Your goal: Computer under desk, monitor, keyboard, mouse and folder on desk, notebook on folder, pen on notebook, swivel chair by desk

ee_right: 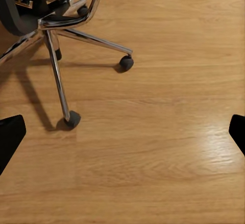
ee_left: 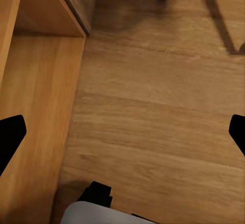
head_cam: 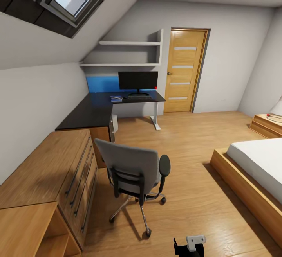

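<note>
L pincer [ee_left: 122, 132]: black fingertips at both edges of its wrist view, spread wide, nothing between, hanging over light wood plank floor [ee_left: 153, 106] beside a light-wood dresser [ee_left: 35, 106]. R pincer [ee_right: 122, 132]: same, wide open & empty, above floor near chrome star base w/ black castors of the grey upholstered swivel chair [head_cam: 135, 171]. Chair stands mid-room, back toward the camera, just beside dresser, well apart from the long L-shaped black tabletop [head_cam: 98, 110]. On tabletop's far end: wide black flat monitor [head_cam: 138, 81], slim black keyboard [head_cam: 139, 97] in front of it, bright-blue flat folder [head_cam: 116, 98] to its left w/ sth small on top, too small to tell. Light grey-white box computer [head_cam: 114, 123] partly visible under tabletop.
</note>
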